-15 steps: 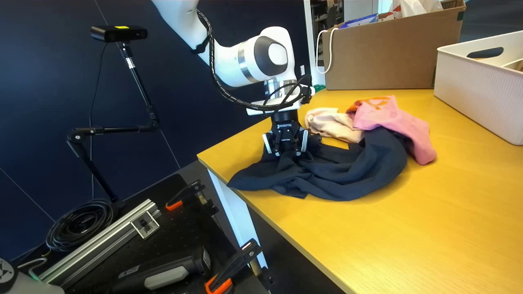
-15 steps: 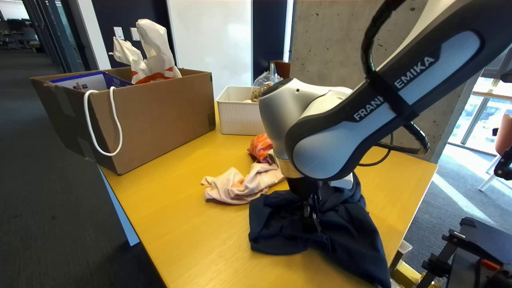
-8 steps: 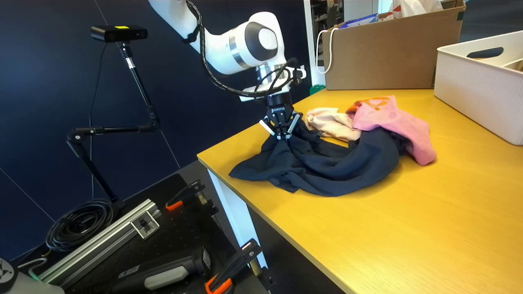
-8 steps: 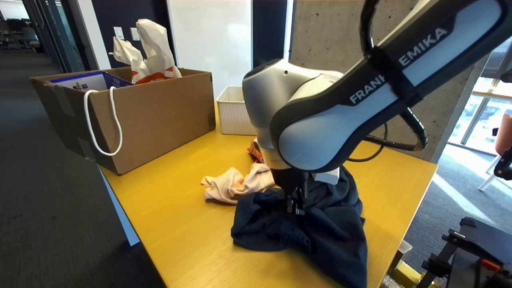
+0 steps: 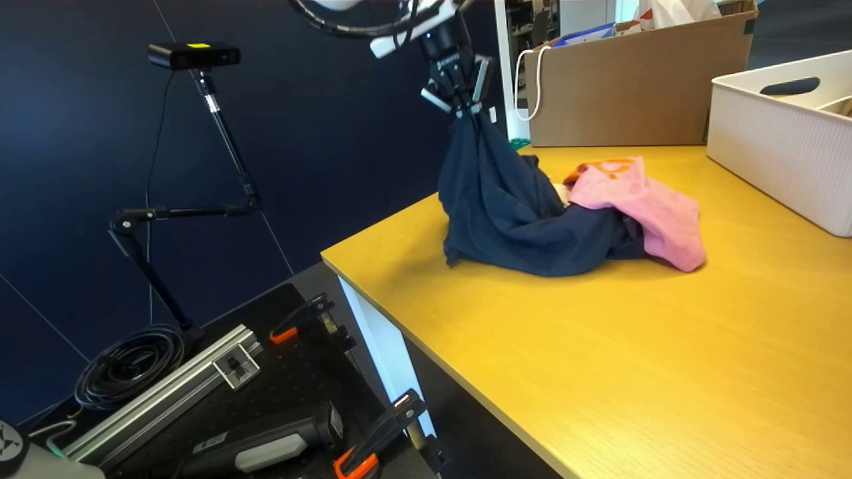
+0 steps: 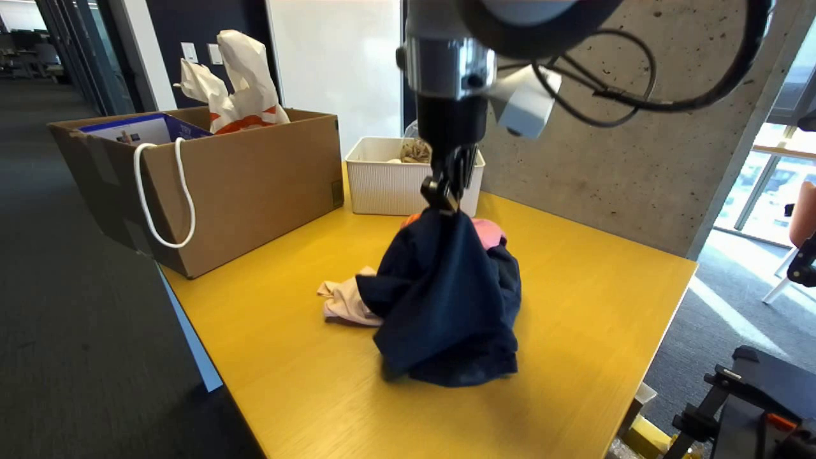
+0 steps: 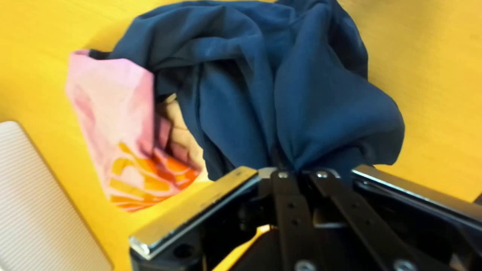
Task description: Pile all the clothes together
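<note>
My gripper [image 5: 468,114] is shut on a fold of the dark blue cloth [image 5: 512,213] and holds it up above the table; the cloth's lower part rests on the tabletop. The cloth also hangs below the gripper [image 6: 443,207] in an exterior view [image 6: 449,306]. In the wrist view the blue cloth [image 7: 241,94] bunches at the fingertips [image 7: 303,173]. The pink and orange cloth [image 5: 655,209] lies at the far end of the blue one, overlapping it; it shows in the wrist view [image 7: 116,113]. The pale peach cloth [image 6: 347,301] is partly hidden behind the blue cloth.
The yellow table [image 5: 599,352] carries a large cardboard box [image 5: 639,83] with bags inside. A white ribbed basket [image 5: 779,140] stands near it and also shows in the wrist view [image 7: 41,210]. A concrete wall [image 6: 593,166] stands behind the table.
My gripper closed on the blue cloth and rose, lifting its near part off the table. The cloth's spread edge drew in toward the other clothes and now covers part of the peach cloth.
</note>
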`<action>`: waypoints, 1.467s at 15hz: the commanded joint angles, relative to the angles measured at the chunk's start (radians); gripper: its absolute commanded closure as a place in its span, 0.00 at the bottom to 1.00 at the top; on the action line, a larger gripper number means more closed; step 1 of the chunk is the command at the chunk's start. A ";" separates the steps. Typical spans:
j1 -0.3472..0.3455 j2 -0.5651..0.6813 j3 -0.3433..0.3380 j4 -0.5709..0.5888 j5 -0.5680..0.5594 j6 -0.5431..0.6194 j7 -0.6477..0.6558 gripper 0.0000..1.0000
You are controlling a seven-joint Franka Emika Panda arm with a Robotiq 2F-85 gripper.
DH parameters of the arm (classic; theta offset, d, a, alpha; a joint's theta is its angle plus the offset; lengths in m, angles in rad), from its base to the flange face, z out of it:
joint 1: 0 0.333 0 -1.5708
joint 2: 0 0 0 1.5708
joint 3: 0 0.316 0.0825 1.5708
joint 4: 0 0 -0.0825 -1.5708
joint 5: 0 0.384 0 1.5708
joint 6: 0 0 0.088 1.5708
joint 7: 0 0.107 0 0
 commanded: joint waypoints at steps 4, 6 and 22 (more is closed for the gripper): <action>-0.126 -0.179 -0.062 -0.022 0.038 0.022 0.015 0.99; -0.180 -0.142 -0.085 0.017 0.063 0.018 -0.005 0.99; -0.334 0.447 -0.064 0.365 0.249 -0.001 -0.209 0.99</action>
